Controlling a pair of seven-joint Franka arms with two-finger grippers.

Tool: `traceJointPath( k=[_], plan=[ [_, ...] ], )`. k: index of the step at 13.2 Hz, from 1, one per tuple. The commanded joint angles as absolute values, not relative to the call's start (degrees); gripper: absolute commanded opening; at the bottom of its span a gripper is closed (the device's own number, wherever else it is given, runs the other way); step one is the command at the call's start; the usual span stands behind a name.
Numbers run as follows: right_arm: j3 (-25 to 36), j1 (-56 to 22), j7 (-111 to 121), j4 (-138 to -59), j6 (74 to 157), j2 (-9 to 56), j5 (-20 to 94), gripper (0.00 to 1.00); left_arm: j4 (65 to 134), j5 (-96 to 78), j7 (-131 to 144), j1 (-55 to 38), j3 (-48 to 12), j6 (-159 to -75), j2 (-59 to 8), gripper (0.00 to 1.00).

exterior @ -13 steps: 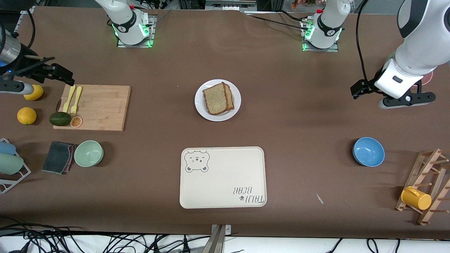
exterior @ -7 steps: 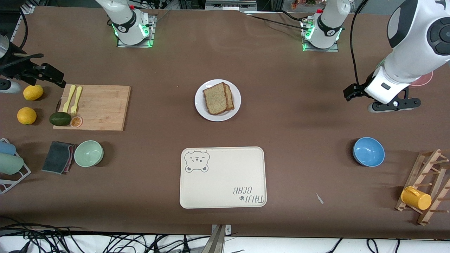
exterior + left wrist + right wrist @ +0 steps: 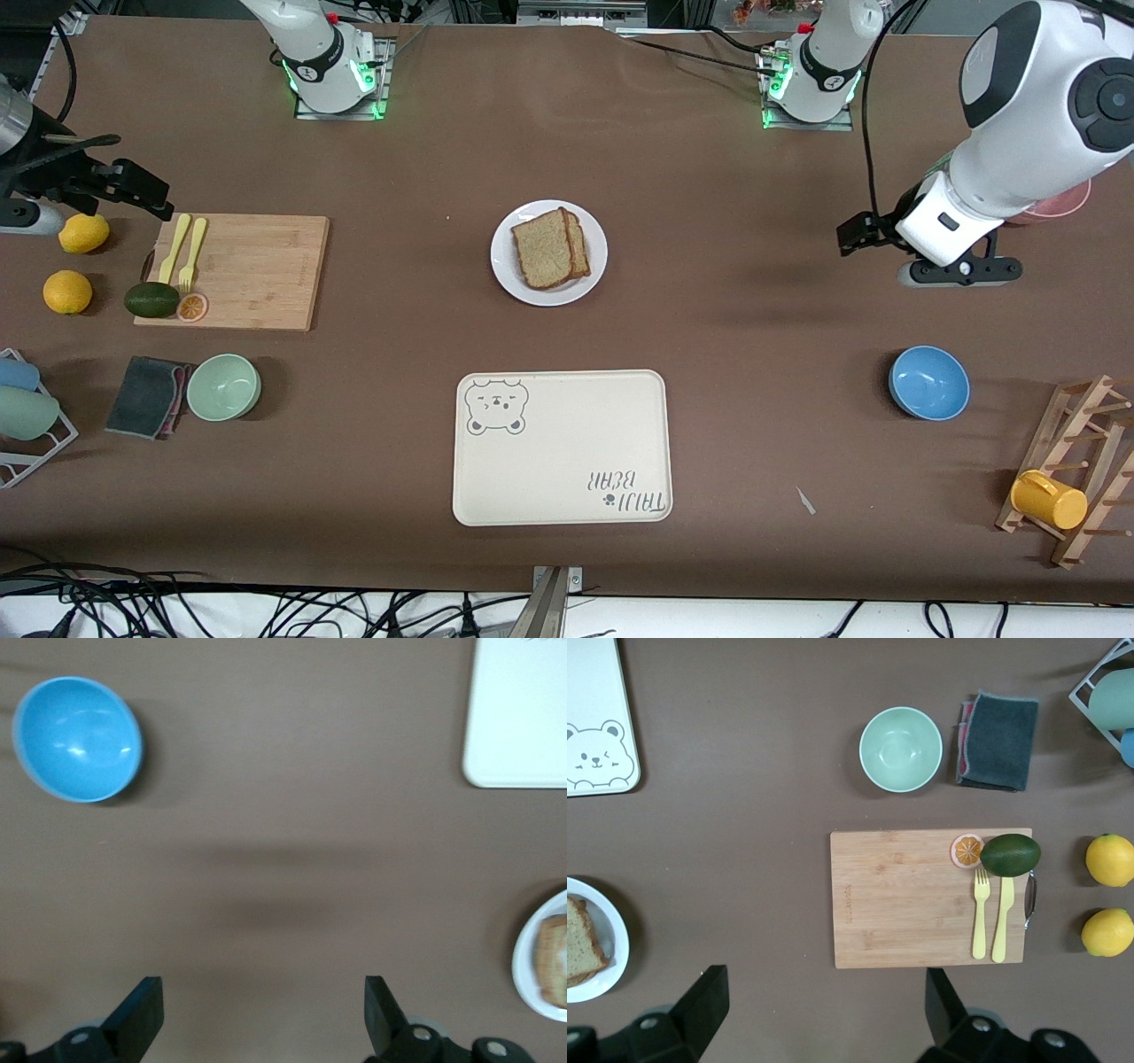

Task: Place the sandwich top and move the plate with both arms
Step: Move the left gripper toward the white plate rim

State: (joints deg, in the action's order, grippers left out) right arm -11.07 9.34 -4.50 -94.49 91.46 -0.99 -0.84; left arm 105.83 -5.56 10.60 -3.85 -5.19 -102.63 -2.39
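Sandwich top (image 3: 542, 248) lies on the plate (image 3: 549, 293) at the frame's centre, on our brown table (image 3: 709, 372), above the bear tray (image 3: 562, 447). Both grippers hang wide and empty, well apart from it: left gripper (image 3: 264, 1028) over bare table at right, right gripper (image 3: 824, 1014) at the left edge, over the cutting board (image 3: 908, 899). Each wrist view shows its gripper's fingers (image 3: 142, 1014).

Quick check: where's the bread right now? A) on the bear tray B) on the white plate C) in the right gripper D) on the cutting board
B: the sandwich top lies stacked on another slice on the plate, which sits farther from the front camera than the bear tray; the tray, the cutting board and both open grippers hold no bread.
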Motion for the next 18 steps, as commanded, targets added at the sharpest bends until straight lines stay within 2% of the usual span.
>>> traceJointPath(
  k=[1, 3, 5, 7, 11, 15, 18],
  plan=[
    [-10.0, 8.3, -4.3, -94.4, 90.6, -1.1, -0.5, 0.98, 106.3, -13.3, 6.9, -3.9, -5.0, -107.3, -4.8, 1.0],
    [-9.9, 8.3, -4.4, -94.7, 90.2, -1.3, -0.2, 0.98, 107.3, -22.3, 6.2, -4.1, -5.0, -109.8, -7.9, 1.0],
    [-7.7, 7.7, -4.4, -94.5, 90.3, -1.3, -0.1, 0.98, 111.3, -27.1, 3.3, -6.2, -5.0, -116.8, -8.6, 1.0],
    [-2.0, 3.0, -4.3, -94.4, 90.4, -1.4, -0.2, 0.98, 114.3, -31.0, 2.9, -7.6, -7.8, -123.2, -10.1, 1.0],
    [-1.7, 2.9, -3.8, -94.5, 90.4, -1.1, -0.1, 0.98, 115.3, -32.6, 2.8, -9.2, -12.4, -131.4, -14.3, 1.0],
    [-2.1, 2.8, -3.5, -94.5, 91.0, -1.0, -0.1, 0.98, 118.2, -46.9, -1.3, -13.3, -13.0, -135.5, -17.2, 1.0],
    [-2.9, 2.7, -3.9, -94.4, 91.0, -1.1, -0.1, 0.98, 117.9, -48.6, -5.7, -15.6, -13.0, -138.9, -20.6, 1.0]
  ],
)
